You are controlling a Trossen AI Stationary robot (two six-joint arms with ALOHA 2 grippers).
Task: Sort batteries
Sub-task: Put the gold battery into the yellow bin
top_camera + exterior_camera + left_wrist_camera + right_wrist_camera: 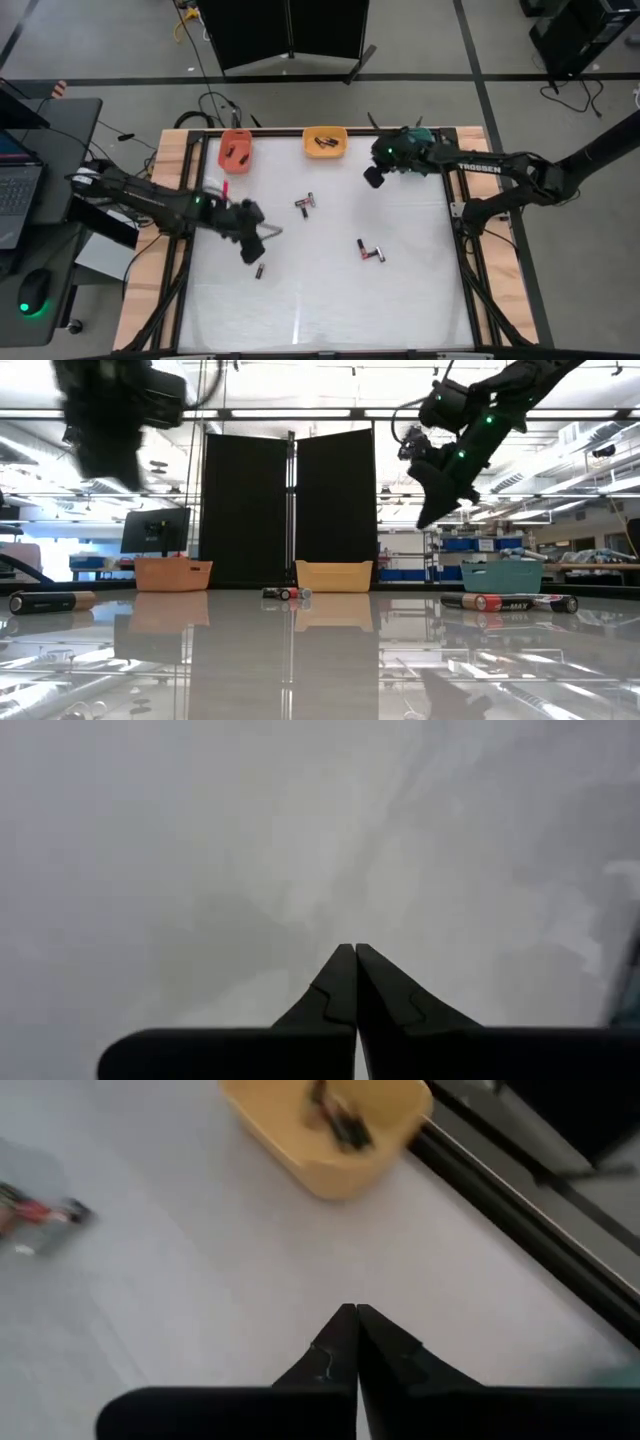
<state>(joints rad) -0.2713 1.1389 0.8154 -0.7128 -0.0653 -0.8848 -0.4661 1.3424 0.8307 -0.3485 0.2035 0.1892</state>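
Small dark and silvery batteries with red bands lie on the white table: one (259,271) near my left gripper, three in the middle, and another three (371,251) to the right. More batteries sit in the red bin (236,151) and the yellow bin (325,142). My left gripper (252,252) is shut and empty above the table, just on the far side of the single battery. My right gripper (372,180) is also shut and empty. It hovers near the yellow bin (330,1130), raised well above the table (432,510).
A teal bin (502,575) stands at the far right, partly under my right arm. The three bins line the table's far edge. A black frame rail (462,230) borders the table. The nearest strip of the white surface (320,310) holds no objects.
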